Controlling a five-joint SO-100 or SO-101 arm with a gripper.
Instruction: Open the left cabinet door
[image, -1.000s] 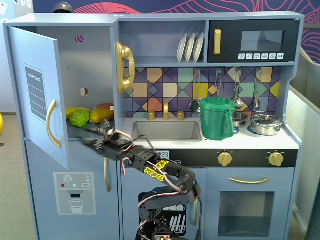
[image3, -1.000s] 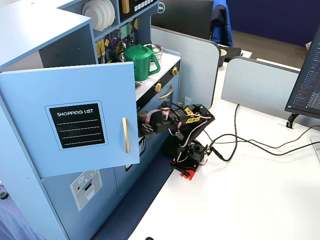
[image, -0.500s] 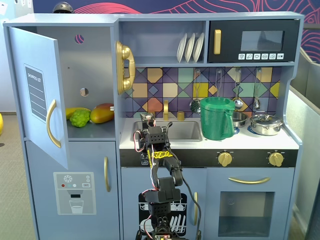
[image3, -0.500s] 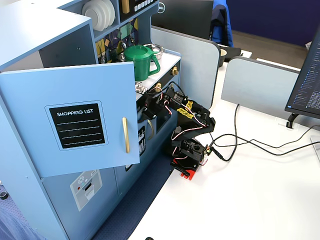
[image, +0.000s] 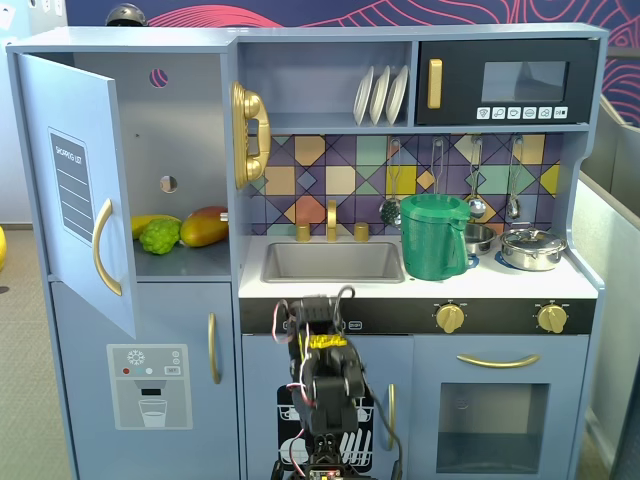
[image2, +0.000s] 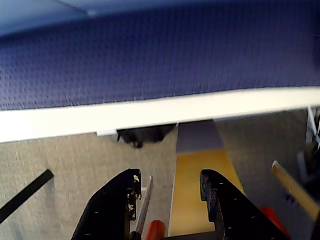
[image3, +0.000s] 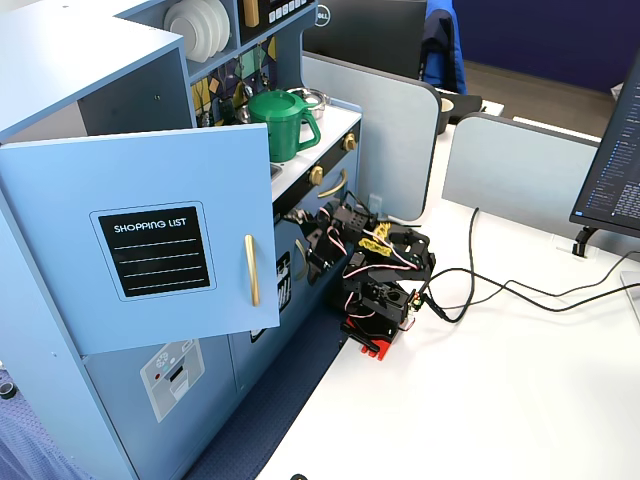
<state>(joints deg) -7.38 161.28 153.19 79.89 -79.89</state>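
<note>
The left cabinet door (image: 75, 190) is light blue with a black "SHOPPING LIST" panel and a curved gold handle (image: 103, 245). It stands swung wide open, and also shows in another fixed view (image3: 150, 240). The open compartment holds a banana, a green fruit and a mango (image: 204, 227). My arm (image: 320, 385) is folded low in front of the sink cabinet, well away from the door; it also shows in a fixed view (image3: 375, 265). In the wrist view my gripper (image2: 170, 180) is open and empty, its black fingers (image2: 122, 200) apart over carpet.
A lower blue door with a dispenser graphic (image: 150, 385) is shut below the open one. A green pitcher (image: 433, 236) and a pot (image: 532, 248) stand on the counter. Cables (image3: 500, 290) run across the white table. Red pieces show beyond the fingers.
</note>
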